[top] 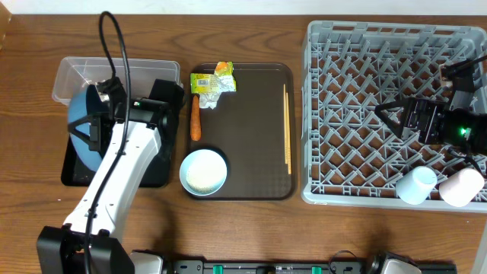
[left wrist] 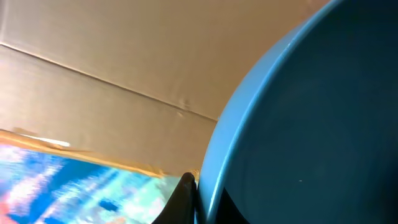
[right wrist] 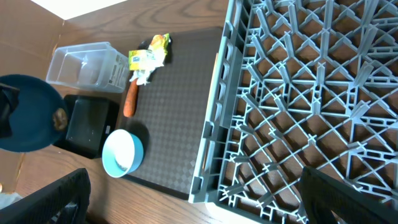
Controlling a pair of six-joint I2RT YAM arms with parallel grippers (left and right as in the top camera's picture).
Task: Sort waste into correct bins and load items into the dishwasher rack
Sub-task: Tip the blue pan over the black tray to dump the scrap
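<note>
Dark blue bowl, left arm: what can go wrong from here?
1. The left gripper pinches the dark blue bowl by its rim only, with the bowl tipped on edge; it may slip or swing out.
2. What looks like a brown lump sits at the bowl's rim, close to the black tray edge and the clear tub; it could drop in the wrong bin or onto the table.

The brown wooden table (top: pixel 243 228) holds four big things. At the left sits a clear tub (top: pixel 114 62), and just in front of it a black tray (top: pixel 74 173). They may touch, but that part is hidden. A brown tray (top: pixel 251 129) lies in the middle. A grey rack (top: pixel 365 199) sits at the right.
</note>
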